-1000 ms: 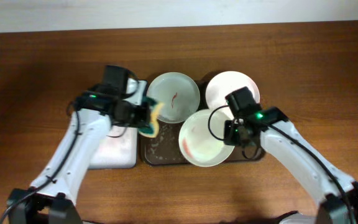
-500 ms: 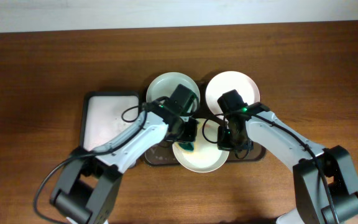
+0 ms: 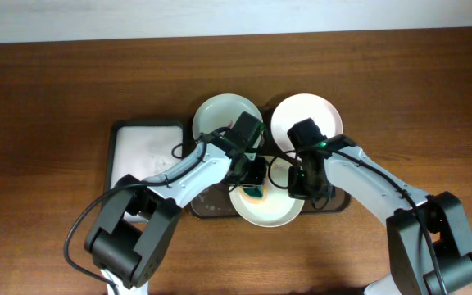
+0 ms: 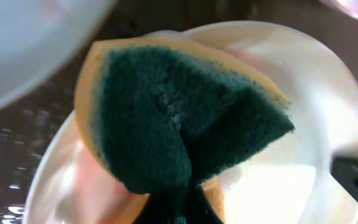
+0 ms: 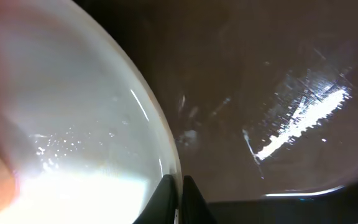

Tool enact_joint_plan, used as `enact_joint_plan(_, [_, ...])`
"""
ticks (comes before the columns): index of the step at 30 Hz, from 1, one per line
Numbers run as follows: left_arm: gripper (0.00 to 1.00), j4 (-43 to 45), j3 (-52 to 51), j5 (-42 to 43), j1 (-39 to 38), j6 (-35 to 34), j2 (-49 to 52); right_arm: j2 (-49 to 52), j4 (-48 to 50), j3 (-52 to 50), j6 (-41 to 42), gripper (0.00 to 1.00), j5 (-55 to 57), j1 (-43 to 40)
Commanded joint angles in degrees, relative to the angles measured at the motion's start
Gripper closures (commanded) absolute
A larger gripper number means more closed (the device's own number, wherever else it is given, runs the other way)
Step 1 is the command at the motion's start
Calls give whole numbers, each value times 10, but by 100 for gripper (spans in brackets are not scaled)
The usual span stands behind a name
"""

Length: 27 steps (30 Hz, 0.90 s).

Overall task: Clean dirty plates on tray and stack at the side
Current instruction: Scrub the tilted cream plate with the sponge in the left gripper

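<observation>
The pinkish white plate (image 3: 270,211) is held over the dark brown tray (image 3: 207,201). My right gripper (image 3: 297,183) is shut on its right rim; in the right wrist view the fingers (image 5: 178,194) pinch the plate's edge (image 5: 61,118). My left gripper (image 3: 252,180) is shut on a green and yellow sponge (image 3: 255,193) and presses it into that plate. In the left wrist view the sponge (image 4: 179,118) covers most of the plate (image 4: 334,118). The pale green plate (image 3: 220,115), with a red mark, and the white plate (image 3: 308,113) lie behind.
A smaller white-lined tray (image 3: 142,160) lies left of the brown tray. The brown tray's wet floor (image 5: 266,81) shows beside the held plate. Bare wooden table (image 3: 416,98) surrounds everything.
My left arm swung right from the white-lined tray and brought the sponge onto the pinkish white plate. The right gripper and plate shifted slightly left and lower.
</observation>
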Motion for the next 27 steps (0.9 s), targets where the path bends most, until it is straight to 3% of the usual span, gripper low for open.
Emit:
enact_joint_plan(1, [100, -12, -15, 146, -6, 52, 36, 10, 3, -4, -9, 96, 3, -1])
enact_joint_plan(4, [100, -16, -15, 213, -6, 85, 36, 10, 3, -4, -9, 96, 3, -1])
enact_joint_plan(10, [100, -17, -14, 223, 15, 103, 34, 10, 1, -4, -9, 96, 3, -1])
enact_joint_plan(17, [100, -18, -14, 150, 115, 131, -63, 10, 1, -4, -13, 96, 3, -1])
enact_joint_plan(27, [100, -11, -15, 76, 71, 116, -87, 10, 1, -4, -13, 96, 3, -1])
